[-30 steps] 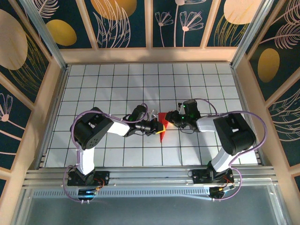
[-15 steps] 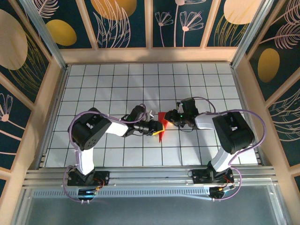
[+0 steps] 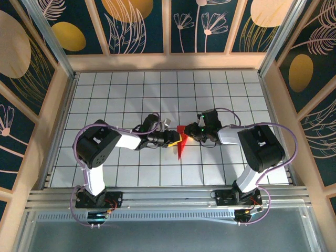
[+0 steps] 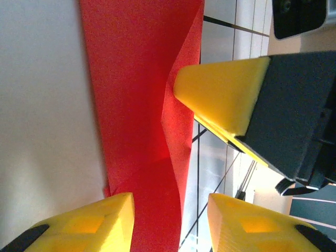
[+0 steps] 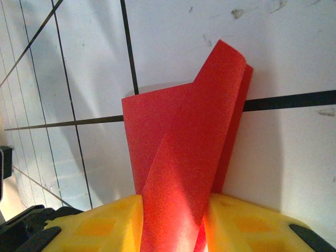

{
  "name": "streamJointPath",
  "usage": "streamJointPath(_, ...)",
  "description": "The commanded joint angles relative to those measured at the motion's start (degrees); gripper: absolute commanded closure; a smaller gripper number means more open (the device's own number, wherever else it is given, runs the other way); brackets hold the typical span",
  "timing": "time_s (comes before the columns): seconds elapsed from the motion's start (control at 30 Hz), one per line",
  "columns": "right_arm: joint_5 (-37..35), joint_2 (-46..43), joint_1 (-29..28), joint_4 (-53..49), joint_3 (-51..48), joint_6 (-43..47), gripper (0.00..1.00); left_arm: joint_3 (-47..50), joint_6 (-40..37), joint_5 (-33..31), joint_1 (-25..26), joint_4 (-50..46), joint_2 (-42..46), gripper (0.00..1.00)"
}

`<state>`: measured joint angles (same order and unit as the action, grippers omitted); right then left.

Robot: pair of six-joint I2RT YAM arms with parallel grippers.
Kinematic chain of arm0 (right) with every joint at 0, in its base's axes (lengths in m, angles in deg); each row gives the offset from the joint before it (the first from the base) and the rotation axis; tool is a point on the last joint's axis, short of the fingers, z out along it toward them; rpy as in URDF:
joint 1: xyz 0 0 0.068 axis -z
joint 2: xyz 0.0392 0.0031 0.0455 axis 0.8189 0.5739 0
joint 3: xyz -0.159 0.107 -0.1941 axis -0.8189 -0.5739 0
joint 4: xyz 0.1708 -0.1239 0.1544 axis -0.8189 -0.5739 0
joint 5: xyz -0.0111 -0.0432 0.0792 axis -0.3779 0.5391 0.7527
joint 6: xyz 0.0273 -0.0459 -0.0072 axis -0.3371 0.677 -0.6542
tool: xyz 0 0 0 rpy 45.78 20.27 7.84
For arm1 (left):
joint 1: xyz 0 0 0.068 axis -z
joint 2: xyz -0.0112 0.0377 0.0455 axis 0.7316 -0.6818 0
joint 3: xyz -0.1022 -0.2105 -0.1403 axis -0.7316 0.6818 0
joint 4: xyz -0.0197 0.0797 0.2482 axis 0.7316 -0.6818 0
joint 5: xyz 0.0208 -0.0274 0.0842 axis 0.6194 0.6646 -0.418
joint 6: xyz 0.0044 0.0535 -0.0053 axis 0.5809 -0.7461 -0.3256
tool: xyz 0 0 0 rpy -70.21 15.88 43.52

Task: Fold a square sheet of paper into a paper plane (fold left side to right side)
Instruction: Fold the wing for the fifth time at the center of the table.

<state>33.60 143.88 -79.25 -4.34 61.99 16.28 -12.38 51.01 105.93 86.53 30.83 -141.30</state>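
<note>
The red paper (image 3: 180, 148) lies near the middle of the desk (image 3: 131, 89), a narrow folded strip whose point faces the near edge. Bare white tiles lie on every side of it, and the walls stand well apart.

The left claw (image 3: 176, 139) is released. From its wrist, its yellow fingers (image 4: 105, 220) stand apart with the paper passing between them, and bare desk shows beside the strip.

The right claw (image 3: 187, 134) meets the paper from the other side. From its own wrist it stands part open around the paper, which rises in folded layers from between its fingers.

From above, the paper's far end shows between both claws. How many layers the folds hold is hard to make out, and the wrist views cut the paper off at the frame edge.
</note>
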Motion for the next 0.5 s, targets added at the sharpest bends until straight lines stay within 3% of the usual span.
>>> streamJointPath(0.0, -4.02, 3.92, -1.61, -0.86, 0.35, 1.84, 0.64, -2.43, -1.33, 1.17, -0.05, -0.65, -1.94, 0.58)
streamJointPath(0.23, -4.20, 4.16, -1.77, -1.19, 0.55, 1.94, 0.64, -5.00, -2.16, 1.17, -0.04, -2.38, -4.33, 0.64)
streamJointPath(0.47, -4.45, 4.52, -2.03, -2.04, 1.09, 2.26, 0.64, -6.41, -5.50, -4.10, -0.04, -9.11, -4.42, 0.85)
